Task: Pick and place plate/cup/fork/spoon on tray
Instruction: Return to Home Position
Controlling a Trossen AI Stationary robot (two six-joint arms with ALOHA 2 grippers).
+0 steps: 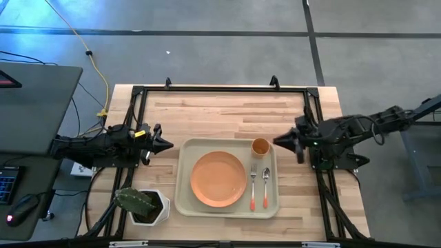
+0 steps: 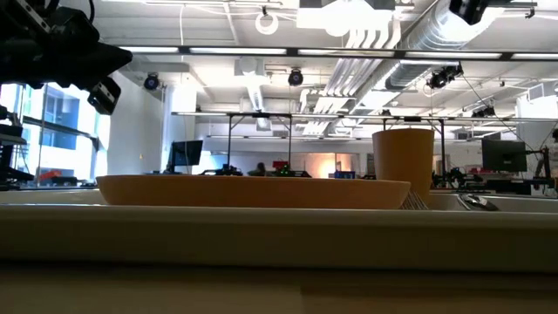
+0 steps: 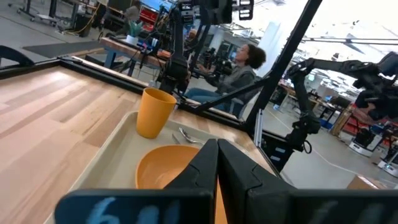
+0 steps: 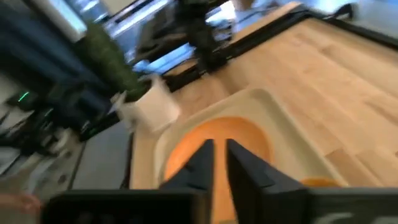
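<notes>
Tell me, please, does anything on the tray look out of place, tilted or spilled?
Nothing stands out. The plate lies flat on the tray, the cup stands upright at a corner, and the fork and the spoon lie side by side beside the plate. No spill shows.

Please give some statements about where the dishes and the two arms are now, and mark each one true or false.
1. The plate lies on the tray. True.
2. The cup stands on the bare table. False: it stands in a corner of the tray.
3. The fork and the spoon lie side by side beside the plate. True.
4. The left pincer holds the spoon. False: it is shut and empty, beside the tray.
5. The right pincer holds nothing. True.
</notes>
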